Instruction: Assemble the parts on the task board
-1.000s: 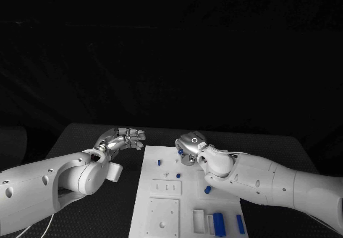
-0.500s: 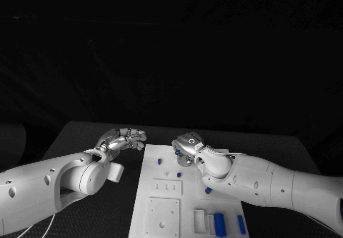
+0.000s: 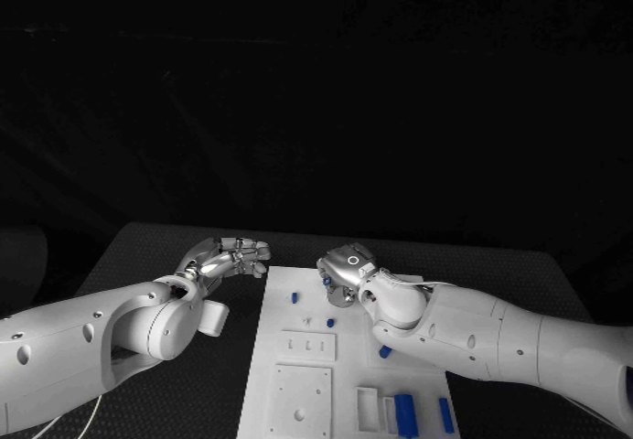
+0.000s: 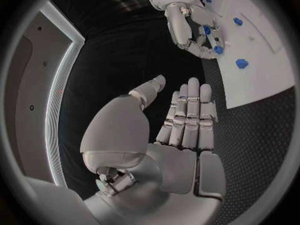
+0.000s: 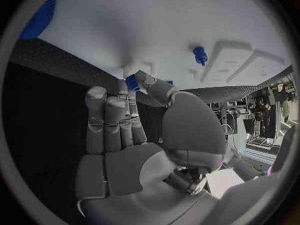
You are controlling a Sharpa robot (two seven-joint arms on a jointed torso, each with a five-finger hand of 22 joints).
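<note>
The white task board (image 3: 297, 361) lies in the middle of the table. My right hand (image 3: 346, 273) hovers over its far end. In the right wrist view its thumb and a finger pinch a small blue part (image 5: 131, 82) just above the board (image 5: 187, 20). A blue peg (image 5: 199, 55) stands in the board nearby. My left hand (image 3: 232, 256) hangs over the black table beside the board's far left corner. Its fingers (image 4: 189, 115) are stretched out with the thumb apart, holding nothing. The left wrist view also shows my right hand (image 4: 192, 25) with a blue piece (image 4: 218, 49) at its fingertips.
Small blue parts stand on the board at the far left (image 3: 293, 298), the middle (image 3: 330, 322) and the right edge (image 3: 382, 350). Longer blue pieces (image 3: 403, 412) lie in the near right corner beside white blocks (image 3: 366, 406). Black table (image 3: 172, 242) surrounds the board.
My right hand has edged slightly left and farther along the board's far end, still pinching the blue part. The left hand has stayed put.
</note>
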